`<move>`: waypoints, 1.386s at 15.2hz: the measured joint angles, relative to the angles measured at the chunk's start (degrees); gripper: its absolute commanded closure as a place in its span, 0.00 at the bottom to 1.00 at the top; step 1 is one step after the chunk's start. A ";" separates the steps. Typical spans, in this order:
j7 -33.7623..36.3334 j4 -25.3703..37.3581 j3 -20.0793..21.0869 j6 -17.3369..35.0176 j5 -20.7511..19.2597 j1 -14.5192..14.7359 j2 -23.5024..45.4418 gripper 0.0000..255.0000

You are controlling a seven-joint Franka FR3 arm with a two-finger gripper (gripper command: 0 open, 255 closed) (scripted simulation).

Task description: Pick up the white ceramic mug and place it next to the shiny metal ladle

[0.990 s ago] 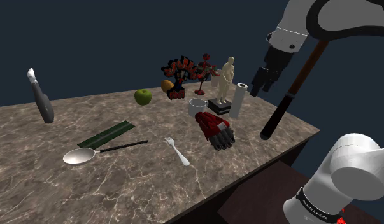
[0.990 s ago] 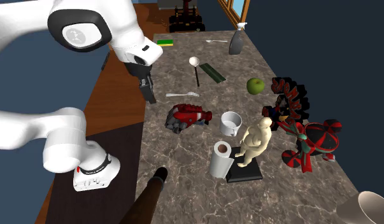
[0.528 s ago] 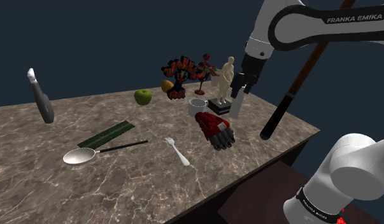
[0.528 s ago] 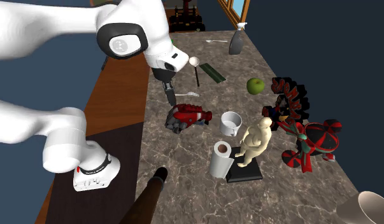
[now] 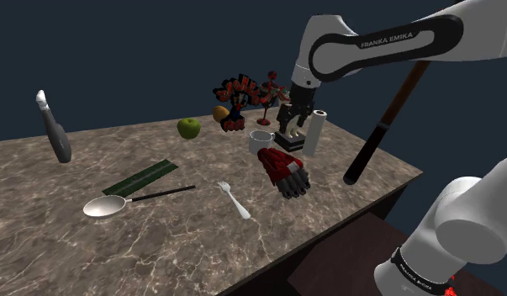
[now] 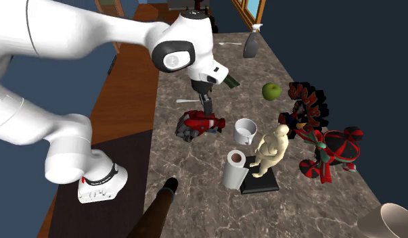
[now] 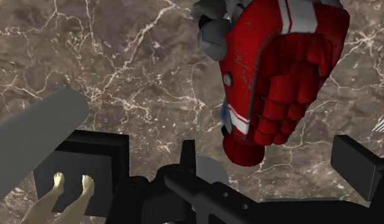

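A brown marbled table (image 5: 159, 244) was spread beneath a white Franka arm (image 5: 369, 46), by which a pale figurine (image 6: 271, 150) was largely covered in the shoulder view. The black gripper (image 6: 208, 109) was held over a red hockey glove (image 7: 279, 70), its fingers parted and nothing clasped between them. The white mug (image 5: 260, 140) was stood upright just beside the glove, untouched. In the wrist view, a pale rounded patch by the gripper's base could not be made out. The shiny ladle (image 5: 108, 205) was laid well apart from the mug, toward the shoulder view's left.
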 measured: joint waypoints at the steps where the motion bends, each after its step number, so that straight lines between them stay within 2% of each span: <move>1: -0.05 0.95 -0.08 0.85 -0.29 -0.17 1.93 0.00; 8: 1.03 13.07 -0.05 3.98 -2.48 -0.69 18.20 0.00; 15: 2.70 29.89 -0.27 3.45 -4.59 -0.03 35.57 0.00; 17: 2.46 31.56 -0.48 3.70 -4.78 -0.21 37.61 0.00; 21: 2.59 30.87 -0.60 5.93 -4.98 -0.25 39.19 0.00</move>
